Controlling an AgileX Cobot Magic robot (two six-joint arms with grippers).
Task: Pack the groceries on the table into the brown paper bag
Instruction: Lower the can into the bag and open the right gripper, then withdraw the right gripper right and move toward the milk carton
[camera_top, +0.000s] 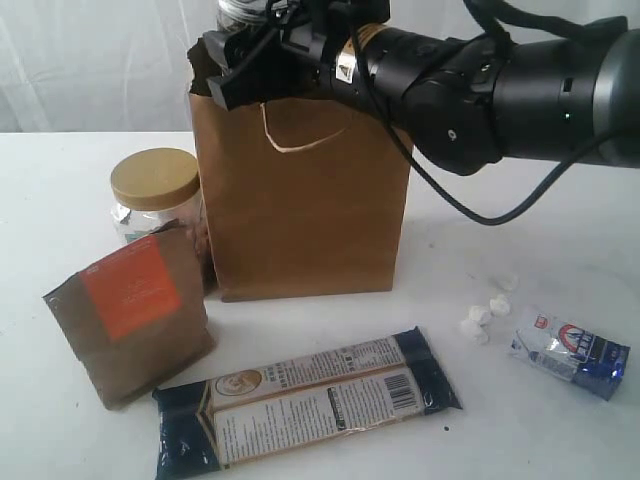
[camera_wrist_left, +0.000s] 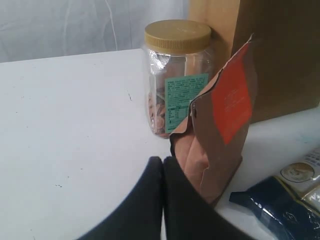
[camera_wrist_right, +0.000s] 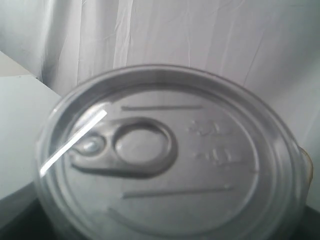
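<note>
Step in hand: tin going in. Your right gripper (camera_top: 248, 52) clamps dark tin can (camera_wrist_right: 165, 160) over mouth of brown paper bag (camera_top: 300, 210), which stands mid-table near far edge. Next: lower the tin inside, then release. Left gripper (camera_wrist_left: 162, 175) closed, empty, beside brown pouch (camera_wrist_left: 220, 135).

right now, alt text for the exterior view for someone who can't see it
The right gripper holds a tin can over the brown paper bag. On the white table are a gold-lidded jar, an orange-labelled brown pouch, a long dark-blue packet and a small blue-silver packet.

Glossy black arm (camera_top: 540, 85), looping cable (camera_top: 487, 221)
</note>
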